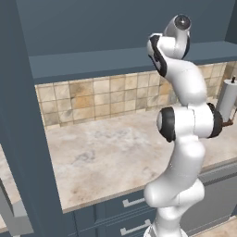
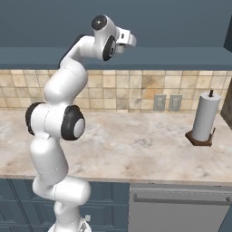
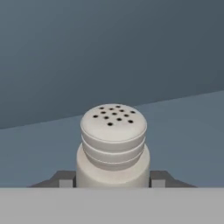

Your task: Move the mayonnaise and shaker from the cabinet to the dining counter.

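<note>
One shaker, one paper towel roll, two wall outlets.

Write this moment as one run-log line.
phase: grasp in cabinet | fingers: on both sides of shaker, closed on it | shaker: upright on shelf | mayonnaise: unseen | counter: paper towel roll

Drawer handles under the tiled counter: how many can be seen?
2, both in the left base view: upper handle and lower handle, stacked beside the arm's base. More may be hidden behind the arm.
</note>
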Robot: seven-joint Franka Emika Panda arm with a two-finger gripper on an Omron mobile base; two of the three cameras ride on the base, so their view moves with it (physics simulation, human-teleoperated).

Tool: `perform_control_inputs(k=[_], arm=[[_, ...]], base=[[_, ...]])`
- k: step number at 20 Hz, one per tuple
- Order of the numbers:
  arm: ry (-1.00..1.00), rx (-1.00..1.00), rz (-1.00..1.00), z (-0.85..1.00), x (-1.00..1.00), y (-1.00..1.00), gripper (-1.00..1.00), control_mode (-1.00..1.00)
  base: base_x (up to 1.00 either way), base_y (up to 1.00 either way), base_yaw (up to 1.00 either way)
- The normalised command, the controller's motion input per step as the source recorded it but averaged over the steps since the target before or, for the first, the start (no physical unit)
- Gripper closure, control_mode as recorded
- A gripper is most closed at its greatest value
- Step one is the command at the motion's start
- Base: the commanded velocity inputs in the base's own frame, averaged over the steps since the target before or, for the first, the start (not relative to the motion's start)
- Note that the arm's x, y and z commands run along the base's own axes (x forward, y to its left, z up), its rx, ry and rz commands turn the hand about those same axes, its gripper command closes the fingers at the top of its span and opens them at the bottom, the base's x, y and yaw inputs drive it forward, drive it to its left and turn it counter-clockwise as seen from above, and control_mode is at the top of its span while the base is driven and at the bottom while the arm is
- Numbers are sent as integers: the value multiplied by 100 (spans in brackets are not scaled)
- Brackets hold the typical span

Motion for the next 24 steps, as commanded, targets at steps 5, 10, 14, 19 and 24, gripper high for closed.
perform_control_inputs(k=[5,10,14,19,24], arm=[[-23,-1,15,0,-100,0,100,-100],[-2,-9,18,38,-100,0,100,-100],[9,-19,17,67,-100,2,100,-100],[20,-23,17,11,-100,21,100,-100],[11,-11,8,0,-100,29,100,-100]], base=[[0,0,0],[0,0,0],[0,0,0],[0,0,0],[0,0,0]])
